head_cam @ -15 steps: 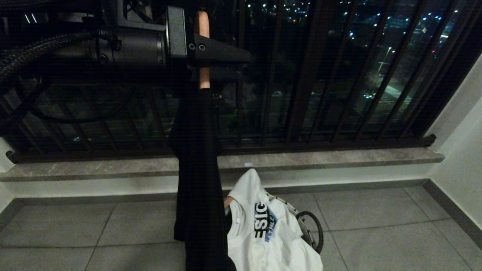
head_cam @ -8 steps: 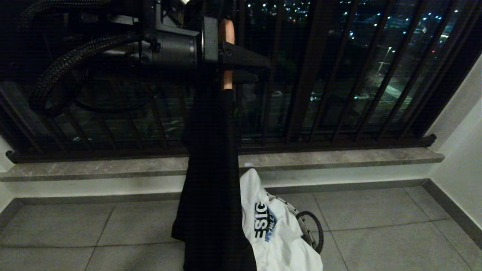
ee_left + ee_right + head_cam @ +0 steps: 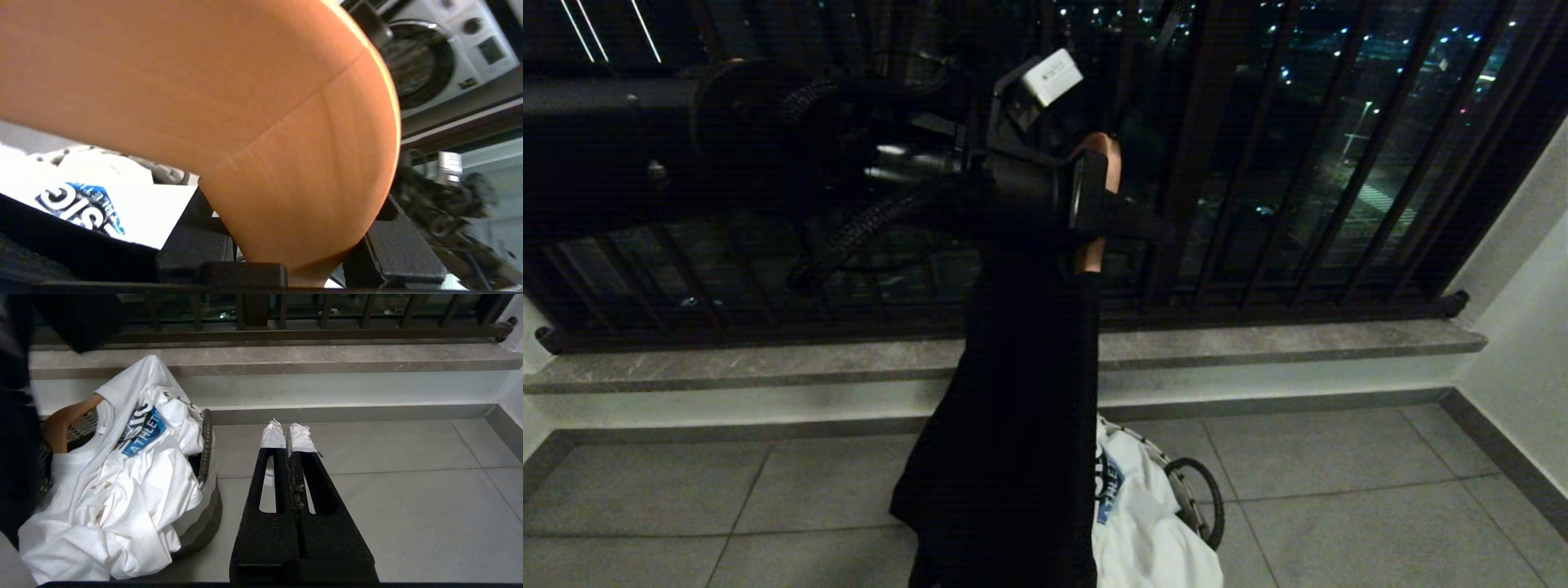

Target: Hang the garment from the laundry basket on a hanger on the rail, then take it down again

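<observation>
My left gripper (image 3: 1131, 227) is shut on a wooden hanger (image 3: 1098, 151), held high in front of the window bars. A black garment (image 3: 1021, 425) hangs from the hanger. In the left wrist view the hanger (image 3: 245, 102) fills the space between the fingers of the left gripper (image 3: 294, 261). The laundry basket (image 3: 1188, 490) stands on the floor behind the garment, with a white printed T-shirt (image 3: 135, 473) heaped in it and a second wooden hanger (image 3: 61, 420) poking out. My right gripper (image 3: 286, 433) is shut and empty, low beside the basket (image 3: 206, 506). The rail is out of view.
Dark window bars (image 3: 1258, 163) and a stone sill (image 3: 1258, 339) run across the back. A white wall (image 3: 1519, 327) closes the right side. Grey floor tiles (image 3: 1339, 506) spread right of the basket. A washing machine (image 3: 425, 61) shows in the left wrist view.
My left arm has carried the hanger and black garment to the right and lower. The garment now covers most of the white T-shirt. The right arm has not moved.
</observation>
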Tool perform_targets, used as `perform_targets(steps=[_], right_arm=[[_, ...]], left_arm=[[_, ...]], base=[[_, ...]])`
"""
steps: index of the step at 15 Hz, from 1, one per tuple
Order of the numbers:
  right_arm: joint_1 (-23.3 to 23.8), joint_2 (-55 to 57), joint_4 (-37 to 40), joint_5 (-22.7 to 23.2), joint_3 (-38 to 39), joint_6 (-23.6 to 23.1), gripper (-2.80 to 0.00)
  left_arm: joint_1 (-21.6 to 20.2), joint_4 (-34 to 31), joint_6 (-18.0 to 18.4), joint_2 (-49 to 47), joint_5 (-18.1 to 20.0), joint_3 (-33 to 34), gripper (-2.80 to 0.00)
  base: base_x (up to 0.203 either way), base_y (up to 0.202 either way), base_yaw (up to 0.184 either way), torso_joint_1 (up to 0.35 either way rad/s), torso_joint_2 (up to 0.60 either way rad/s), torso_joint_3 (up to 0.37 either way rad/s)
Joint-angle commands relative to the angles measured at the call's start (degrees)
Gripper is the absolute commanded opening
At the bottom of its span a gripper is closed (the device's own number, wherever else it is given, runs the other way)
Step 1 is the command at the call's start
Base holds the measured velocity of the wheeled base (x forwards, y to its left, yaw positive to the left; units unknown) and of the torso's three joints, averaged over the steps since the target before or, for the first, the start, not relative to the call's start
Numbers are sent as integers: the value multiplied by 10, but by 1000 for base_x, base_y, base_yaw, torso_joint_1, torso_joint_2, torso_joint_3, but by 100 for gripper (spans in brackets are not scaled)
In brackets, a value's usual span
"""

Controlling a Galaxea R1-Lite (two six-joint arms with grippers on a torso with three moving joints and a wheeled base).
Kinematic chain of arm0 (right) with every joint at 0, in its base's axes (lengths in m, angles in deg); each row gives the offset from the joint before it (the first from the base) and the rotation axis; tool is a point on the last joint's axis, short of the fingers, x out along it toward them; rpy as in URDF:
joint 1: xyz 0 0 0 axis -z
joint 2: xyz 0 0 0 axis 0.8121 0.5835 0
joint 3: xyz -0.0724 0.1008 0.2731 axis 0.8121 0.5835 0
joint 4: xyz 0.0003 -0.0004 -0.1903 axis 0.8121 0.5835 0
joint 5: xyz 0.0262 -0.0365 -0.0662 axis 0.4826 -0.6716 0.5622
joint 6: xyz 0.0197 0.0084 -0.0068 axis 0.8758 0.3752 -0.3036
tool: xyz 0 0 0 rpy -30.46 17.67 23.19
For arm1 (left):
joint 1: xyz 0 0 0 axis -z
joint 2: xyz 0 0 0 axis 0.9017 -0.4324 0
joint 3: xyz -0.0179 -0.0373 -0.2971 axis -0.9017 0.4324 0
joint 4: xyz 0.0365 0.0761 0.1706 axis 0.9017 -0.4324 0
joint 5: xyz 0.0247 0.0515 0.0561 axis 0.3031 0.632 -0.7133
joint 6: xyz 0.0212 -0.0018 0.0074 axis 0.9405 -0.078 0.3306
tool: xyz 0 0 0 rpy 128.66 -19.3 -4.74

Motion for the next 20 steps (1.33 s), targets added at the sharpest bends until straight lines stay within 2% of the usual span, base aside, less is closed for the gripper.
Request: perform_targets(steps=[1,4,7,9,11,13,20], right_arm=[[0,1,0,0,0,0,-280],[0,1,0,0,0,0,-280],[0,1,0,0,0,0,-280],[0,1,0,0,0,0,-280],[0,1,0,0,0,0,-280],[0,1,0,0,0,0,-280],[0,1,0,0,0,0,-280]], left_arm=[[9,-1,-1,-24,-3,0,-280],[25,-4,14,-40,-7,1,-280],[42,-6,38,-63,-63,1,-280],[42,-17,42,-65,-66,0,-280],[41,-33,65,-72,-76,0,-280],[37,-39,80,-89,-116,0,-280],[31,-42,94,-114,-123,7,-280]], base=[[0,0,0,0,0,0],[0,0,0,0,0,0],[0,0,0,0,0,0],[0,0,0,0,0,0],[0,0,0,0,0,0],[0,0,0,0,0,0],[0,0,0,0,0,0]])
